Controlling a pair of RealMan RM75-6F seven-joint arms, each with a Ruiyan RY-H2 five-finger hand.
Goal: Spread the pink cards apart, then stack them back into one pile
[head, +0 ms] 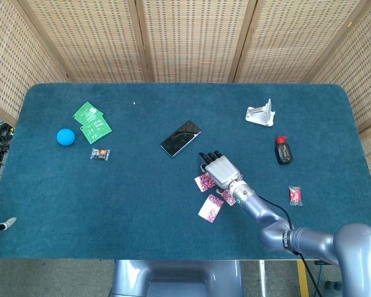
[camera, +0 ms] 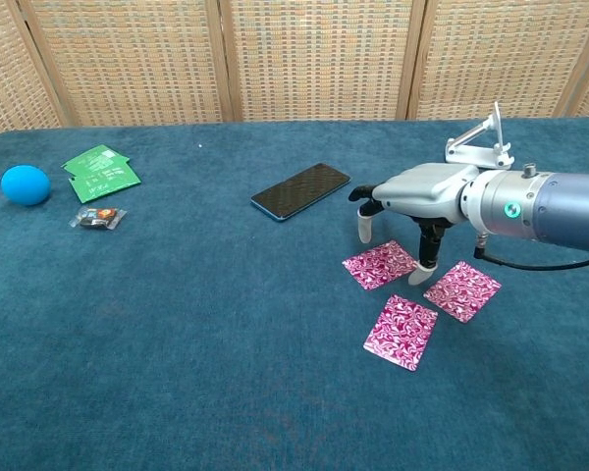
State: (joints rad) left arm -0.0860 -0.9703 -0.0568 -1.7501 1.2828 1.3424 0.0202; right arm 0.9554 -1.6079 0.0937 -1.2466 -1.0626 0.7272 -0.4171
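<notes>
Three pink patterned cards lie apart on the blue table: one [camera: 377,265] [head: 204,182] under my right hand, one [camera: 462,290] [head: 229,198] to its right, one [camera: 401,331] [head: 211,208] nearest the front edge. My right hand [camera: 409,201] [head: 217,169] hovers palm down just over the first card, fingers spread and pointing down, with a fingertip [camera: 427,265] at that card's right edge. It holds nothing. My left hand [head: 1,228] shows only as a tip at the frame's left edge.
A black phone [camera: 300,190] lies just left of and behind the hand. A white stand [camera: 480,144] sits behind the right arm. Far left are a blue ball [camera: 25,183], green packets [camera: 100,171] and a small wrapped candy [camera: 97,218]. A dark bottle [head: 283,150] and a red packet [head: 295,195] lie right.
</notes>
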